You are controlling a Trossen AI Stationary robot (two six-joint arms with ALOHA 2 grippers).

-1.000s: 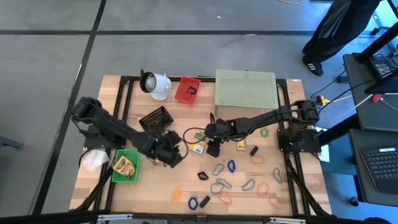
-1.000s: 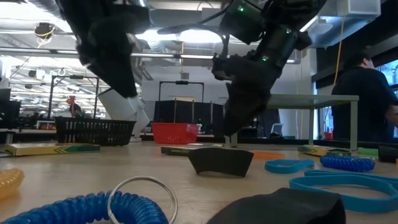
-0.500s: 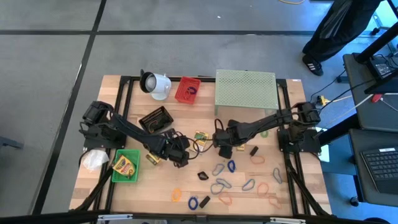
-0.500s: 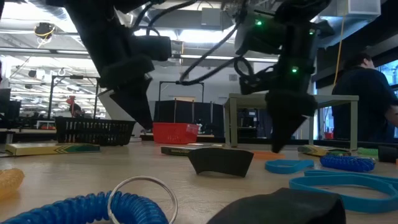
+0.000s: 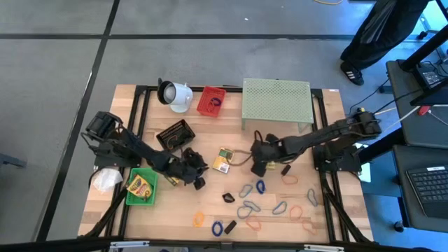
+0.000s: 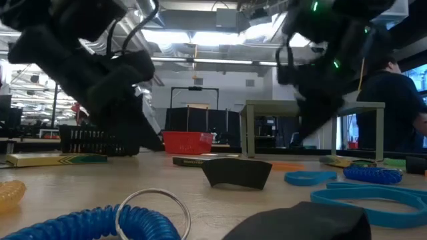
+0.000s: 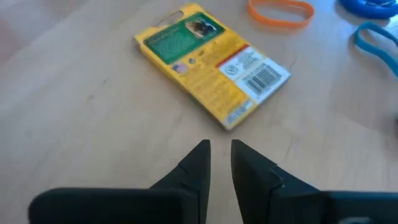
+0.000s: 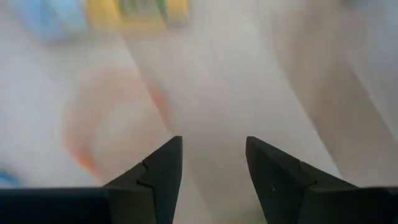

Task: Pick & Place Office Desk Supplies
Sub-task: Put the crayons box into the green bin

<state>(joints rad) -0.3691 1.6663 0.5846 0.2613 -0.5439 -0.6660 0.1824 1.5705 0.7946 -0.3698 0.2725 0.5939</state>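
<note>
Left wrist view — left gripper (image 7: 220, 155) fingers nearly together, nothing between, near yellow crayon box (image 7: 211, 64) — right gripper (image 8: 211, 163) fingers apart, empty.

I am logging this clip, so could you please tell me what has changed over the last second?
The left gripper narrowed its fingers to a thin gap with nothing between them, short of the crayon box. The right gripper slid rightward from beside the crayon box, fingers apart and empty. The crayon box, clips, rubber bands, mesh stand and baskets did not move.

A yellow crayon box (image 7: 211, 66) with a green panel and white barcode patch lies on the pale wood surface (image 7: 74, 112). An orange rubber band (image 7: 280, 12) lies nearby.
</note>
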